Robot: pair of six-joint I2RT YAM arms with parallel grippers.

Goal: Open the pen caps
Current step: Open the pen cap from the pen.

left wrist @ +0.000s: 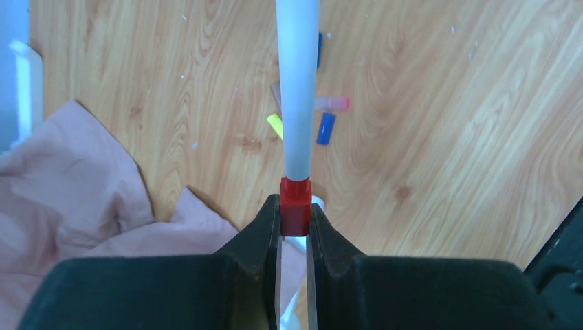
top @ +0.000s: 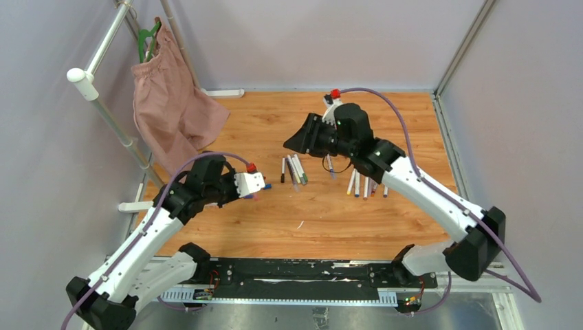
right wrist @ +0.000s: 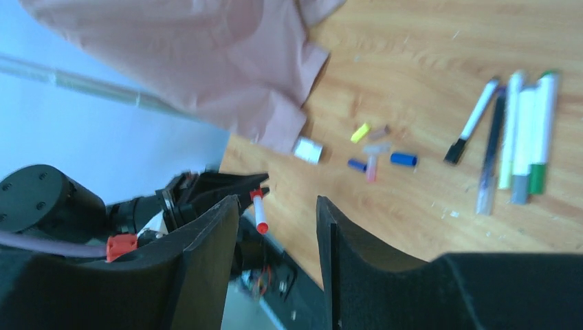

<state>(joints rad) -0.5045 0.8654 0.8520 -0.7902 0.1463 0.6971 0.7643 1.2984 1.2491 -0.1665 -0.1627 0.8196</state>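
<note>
My left gripper [left wrist: 295, 223] is shut on the square red end of a white pen [left wrist: 297, 89], which sticks straight out from the jaws above the table. In the right wrist view the same pen [right wrist: 260, 213] shows a round red tip at its free end. My right gripper [right wrist: 278, 203] is open and holds nothing; it faces the left gripper [top: 258, 191] from a short way off [top: 290, 144]. Loose pen caps lie on the wood: yellow [left wrist: 275, 126], blue [left wrist: 326, 128] and pink [left wrist: 333, 103], seen also as yellow [right wrist: 360, 132] and blue [right wrist: 403, 159].
Two groups of pens lie on the wooden table [top: 412, 124], one at the middle [top: 295, 168] and one under the right arm [top: 364, 185]. A pink garment [top: 172, 103] hangs from a rail at the left and drapes onto the table.
</note>
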